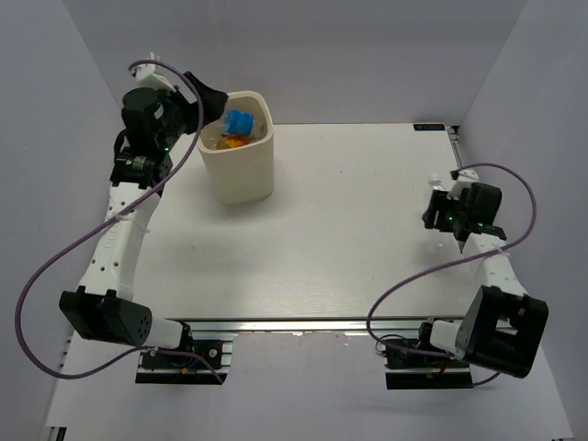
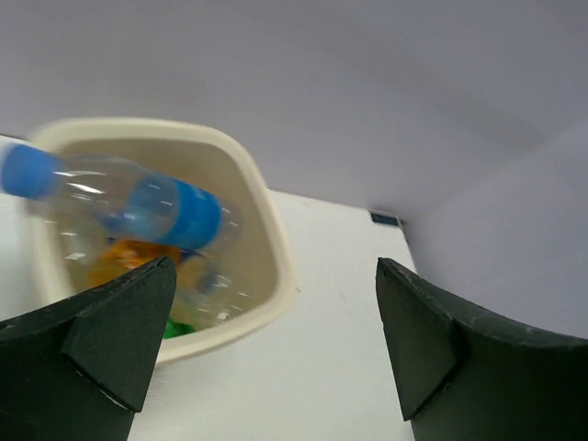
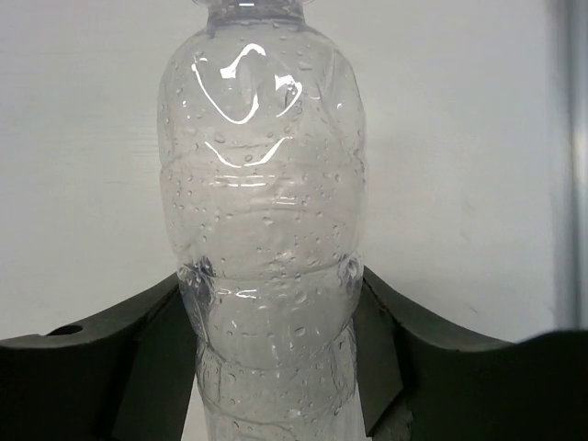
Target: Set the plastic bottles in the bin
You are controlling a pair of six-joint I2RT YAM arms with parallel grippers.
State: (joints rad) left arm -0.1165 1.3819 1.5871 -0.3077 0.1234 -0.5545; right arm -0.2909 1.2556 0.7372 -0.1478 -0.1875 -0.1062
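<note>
The cream bin [image 1: 241, 175] stands at the back left of the table. Several plastic bottles lie in it. A clear one with a blue cap and label [image 1: 240, 122] is on top, over an orange one [image 1: 234, 141]. My left gripper [image 1: 208, 99] is open and empty just above the bin's left rim. In the left wrist view the bin [image 2: 276, 276] holds the blue-labelled bottle [image 2: 175, 213], blurred, above orange [image 2: 129, 255] and green [image 2: 179, 326] ones. My right gripper [image 1: 462, 225] is at the right edge, shut on a clear bottle [image 3: 262, 184] with droplets; its cap is out of view.
White enclosure walls stand close behind the bin and along both sides. The table's right edge is just beside the right gripper. Purple cables loop from both arms near the front edge.
</note>
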